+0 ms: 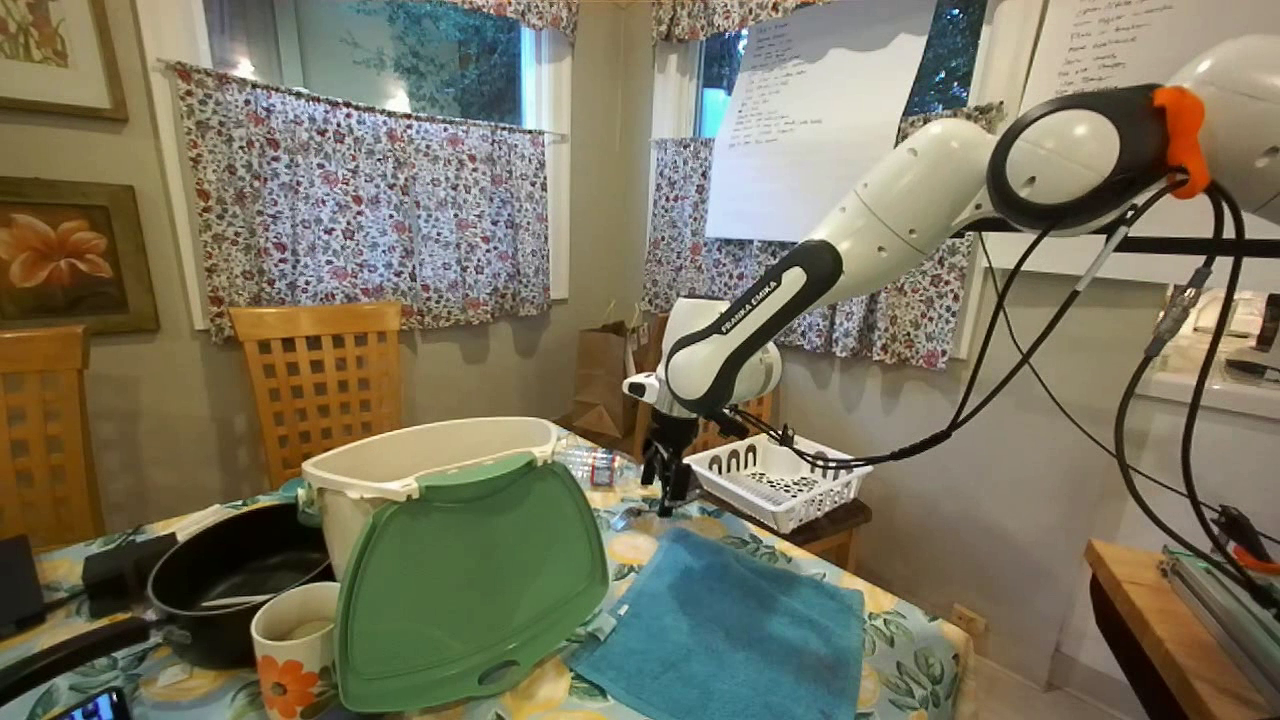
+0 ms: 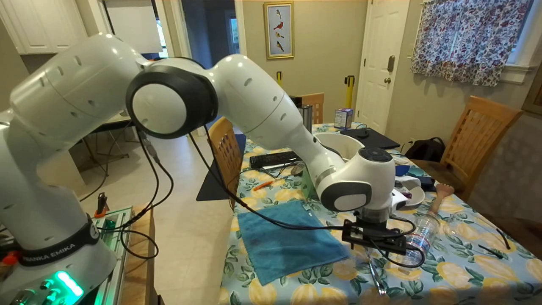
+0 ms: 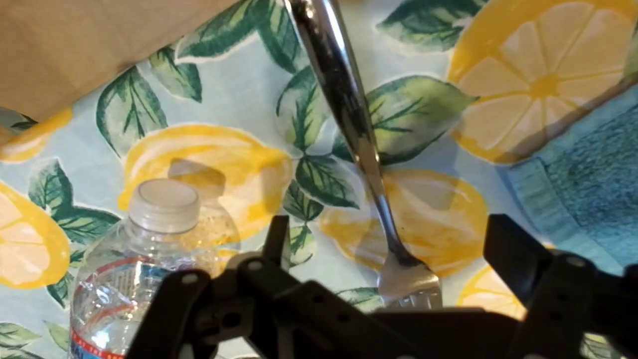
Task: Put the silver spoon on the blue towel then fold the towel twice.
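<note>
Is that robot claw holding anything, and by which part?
Nothing is held: the gripper is open over the metal fork, which lies on the tablecloth.

Fork (image 3: 360, 132): polished metal, glossy. Towel (image 1: 740, 630): matt cloth, rough pile. Bottle (image 3: 124, 279): clear glossy plastic. Lid (image 1: 470, 590): smooth plastic, low sheen. Basket (image 1: 790, 520): plastic. Bag (image 1: 600, 375): matt paper. Chair (image 1: 315, 322): smooth wood. Gripper (image 3: 389, 239): matt. Arm (image 2: 250, 97): smooth, glossy.

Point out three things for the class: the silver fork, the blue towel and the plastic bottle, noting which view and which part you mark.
Silver fork (image 3: 367, 149): in the wrist view, on its handle.
Blue towel (image 1: 735, 615): in an exterior view, on the middle of the cloth.
Plastic bottle (image 3: 122, 284): in the wrist view, on its label.
</note>
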